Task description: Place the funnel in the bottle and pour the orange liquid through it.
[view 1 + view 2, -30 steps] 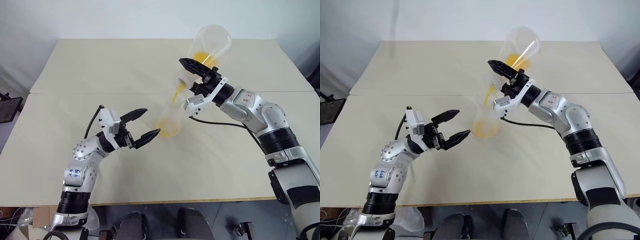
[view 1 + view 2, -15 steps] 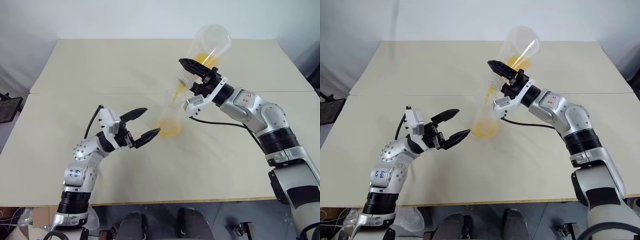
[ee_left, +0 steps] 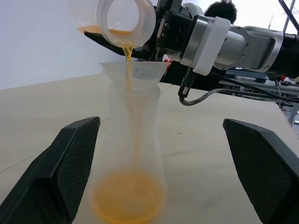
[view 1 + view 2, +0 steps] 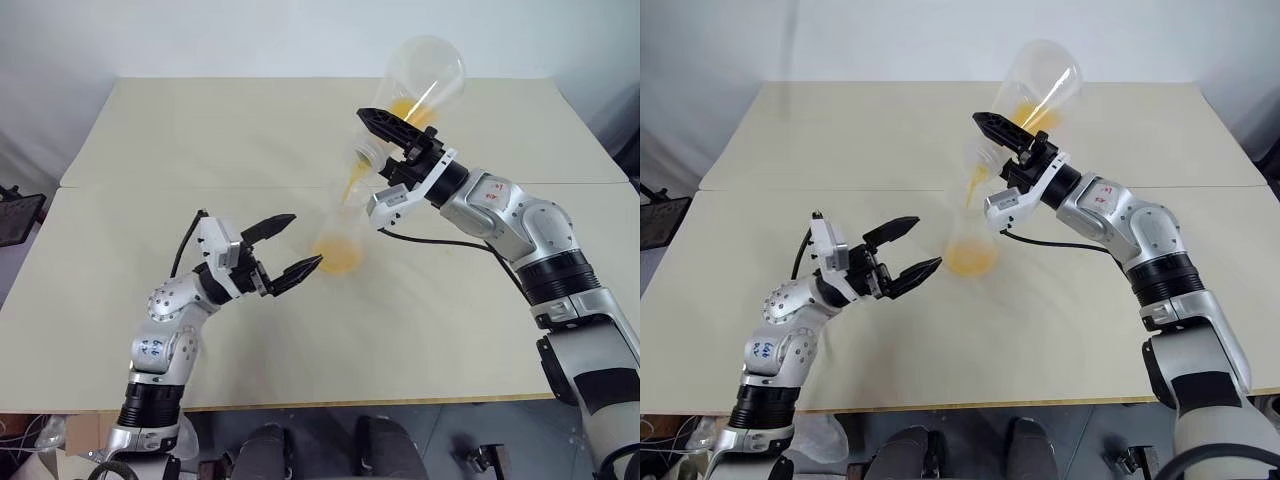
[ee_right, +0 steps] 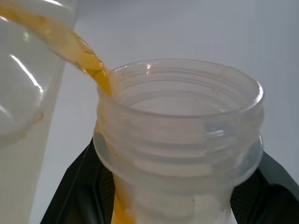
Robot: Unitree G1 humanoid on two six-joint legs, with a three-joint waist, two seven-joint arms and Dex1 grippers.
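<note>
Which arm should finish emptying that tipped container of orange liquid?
The right. Its gripper is already shut on the tilted container, whose stream of orange liquid falls into the funnel on the bottle. The left gripper hangs open beside the bottle.

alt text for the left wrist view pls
Orange liquid streams from a tilted container, held by the right gripper, into the funnel seated in the bottle. The left gripper's fingers stand open either side, not touching.

One funnel (image 3: 133, 74), two bottles (image 3: 128, 177) (image 4: 420, 85).
</note>
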